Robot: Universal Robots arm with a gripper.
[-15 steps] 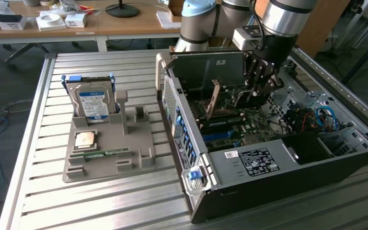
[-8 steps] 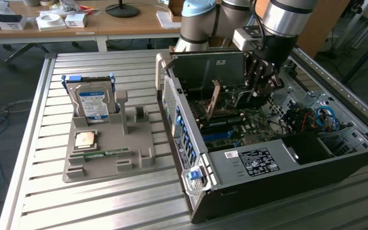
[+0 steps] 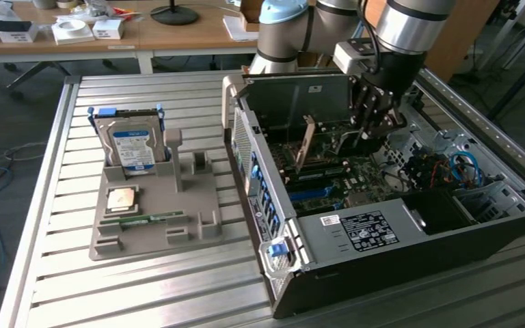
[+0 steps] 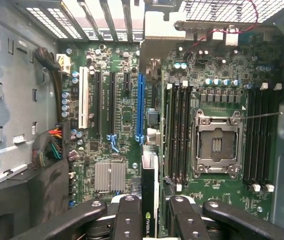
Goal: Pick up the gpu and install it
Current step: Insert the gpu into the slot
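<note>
The gpu is seen edge-on in the wrist view, a thin dark card with a green logo near the fingers. My gripper is shut on it, one black finger on each side. The card hangs above the motherboard, in line with the long blue slot and nearer the camera than it. In the exterior view my gripper reaches down into the open computer case, with a tan piece standing upright beside it.
A grey fixture tray on the slatted table holds a hard drive, a processor chip and a memory stick. Inside the case are the processor socket, memory slots, a cable bundle and the case walls.
</note>
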